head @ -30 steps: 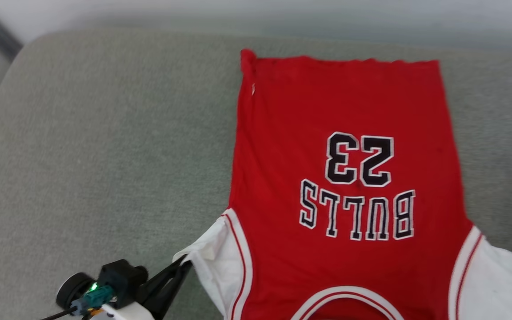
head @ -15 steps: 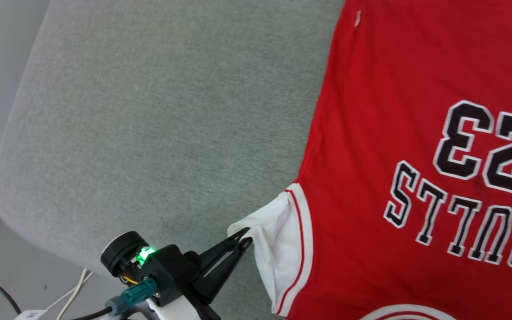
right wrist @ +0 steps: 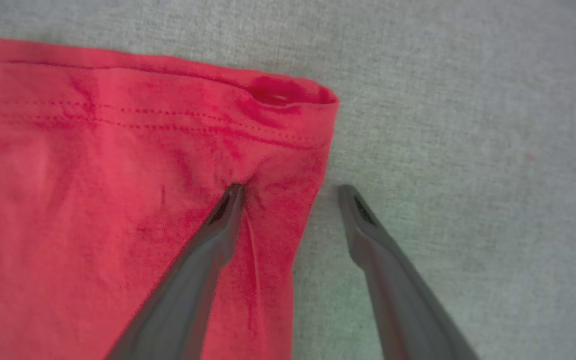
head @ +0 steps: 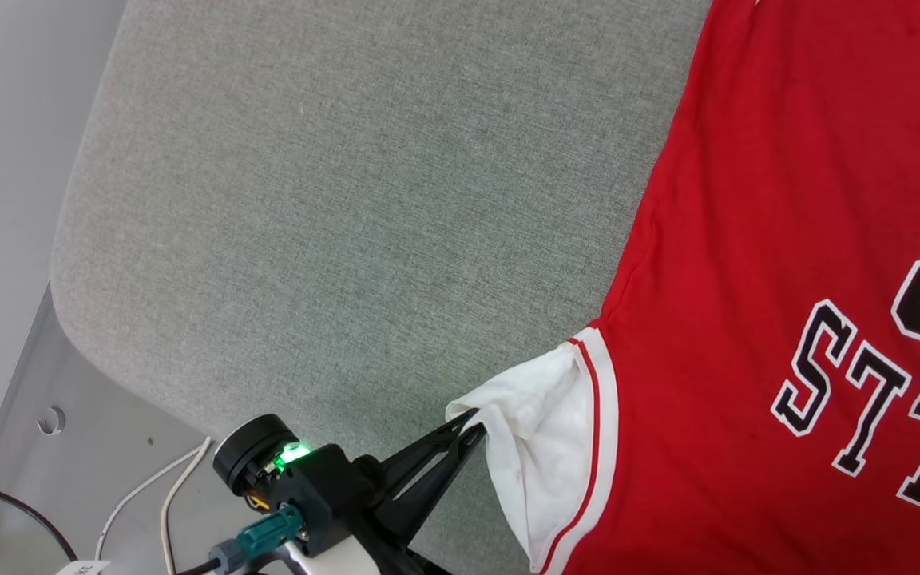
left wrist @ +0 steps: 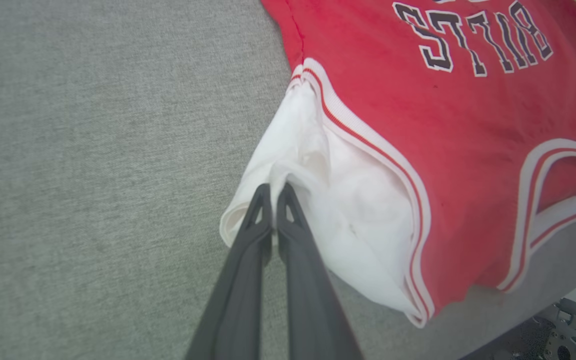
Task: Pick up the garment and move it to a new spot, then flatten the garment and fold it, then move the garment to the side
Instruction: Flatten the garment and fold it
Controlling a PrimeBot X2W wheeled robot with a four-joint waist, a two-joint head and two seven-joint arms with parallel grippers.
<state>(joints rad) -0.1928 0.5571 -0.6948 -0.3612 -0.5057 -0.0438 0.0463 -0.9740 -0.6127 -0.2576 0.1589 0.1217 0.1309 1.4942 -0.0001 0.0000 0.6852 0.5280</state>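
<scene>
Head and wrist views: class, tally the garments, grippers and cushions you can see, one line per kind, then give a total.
garment: 1
grippers: 2 (left gripper, right gripper)
grey cushion: 1
total: 4

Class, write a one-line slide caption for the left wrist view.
Left gripper pinches the garment by its white sleeve on a grey cushion.

The garment [head: 747,239] is red, white-sleeved, stripe-trimmed, black-lettered; the surface [head: 348,200] looks grey-green.
</scene>
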